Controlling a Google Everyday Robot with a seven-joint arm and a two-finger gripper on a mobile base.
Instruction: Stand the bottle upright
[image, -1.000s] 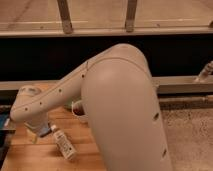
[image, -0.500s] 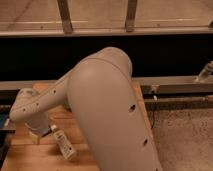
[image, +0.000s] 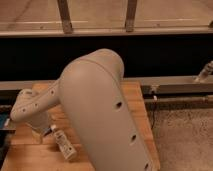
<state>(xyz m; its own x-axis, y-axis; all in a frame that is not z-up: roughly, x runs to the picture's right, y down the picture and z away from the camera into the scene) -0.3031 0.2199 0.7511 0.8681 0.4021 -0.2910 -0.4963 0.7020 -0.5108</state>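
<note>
I'm holding the gripper (image: 41, 133) spread wide and empty, low over the wooden tabletop (image: 136, 102). The small pale translucent plastic bottle (image: 65, 146) is lying flat just beside it. Its long axis is slanting away from the gripper toward the camera.

The bottle (image: 65, 146) is pale and translucent, with a white cap and a whitish label. Just left of the bottle's cap sits the pincer (image: 44, 131), pale beige like the arm (image: 100, 110) above the bottle, whose cream shell carries small dark dots. Under the bottle, the table (image: 135, 100) is honey-brown wood with faint plank lines. Far right of the bottle, the floor (image: 185, 135) is speckled grey-brown.
</note>
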